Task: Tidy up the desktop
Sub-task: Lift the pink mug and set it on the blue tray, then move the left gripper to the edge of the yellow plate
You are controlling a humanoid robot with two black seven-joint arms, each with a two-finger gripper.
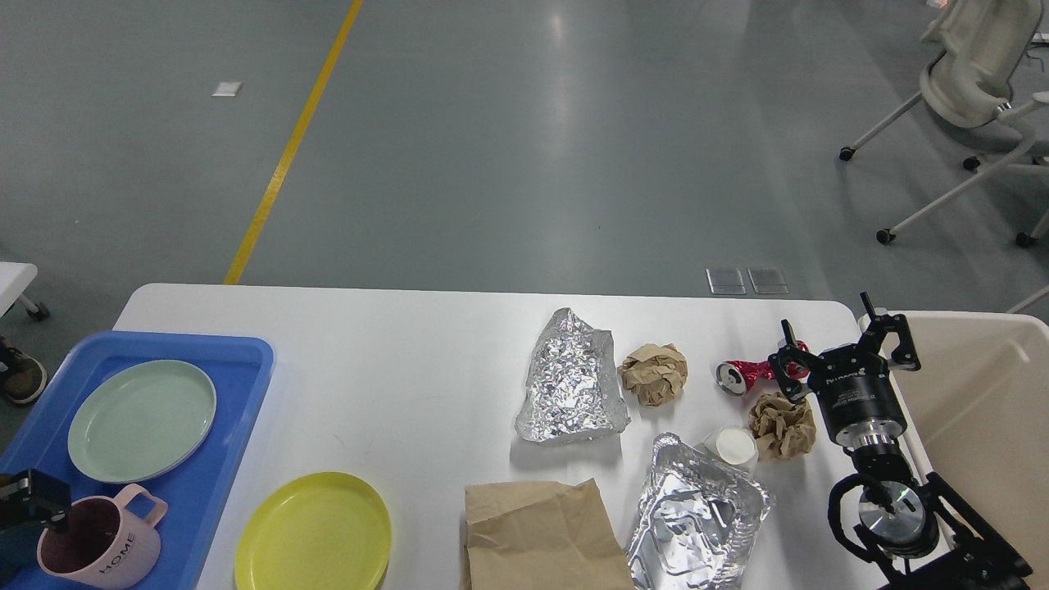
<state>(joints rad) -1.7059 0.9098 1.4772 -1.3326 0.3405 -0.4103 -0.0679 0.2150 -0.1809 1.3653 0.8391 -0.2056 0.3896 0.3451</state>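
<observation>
1. The desktop [426, 369] is the big white top filling the lower half of the head view, and both claws sit at its opposite ends.
2. The right claw [844, 344] hangs over the desktop's far right corner with its two fingers spread wide, nothing between them. So it's released, not holding anything.
3. Just left of that claw there's a crushed red can [742, 374] lying on its side, its right end looks tucked behind the left finger, can't tell if they touch.
4. Right below the claw, on the near side, a brown paper wad [783, 424] sits against the wrist, and a small white cup [732, 447] is just left of the wad.
5. Further left of the claw: another paper ball [654, 374], then a crumpled foil sheet [571, 378] beside it.
6. Nearer to me than those, a foil tray [697, 516] and a flat paper bag [541, 533] lie at the desktop's near edge.
7. The beige bin [975, 393] is right next to the claw on its right, off the desktop edge.
8. The left claw [33, 501] only peeks in at the left edge, dark and cut off, so I can't tell if it's released or clenched. It's just left of the rim of a pink mug [102, 547].
9. The mug stands in a blue tray [229, 426] with a green plate [142, 419] beyond it; a yellow plate [313, 533] is on the desktop right of the tray.
</observation>
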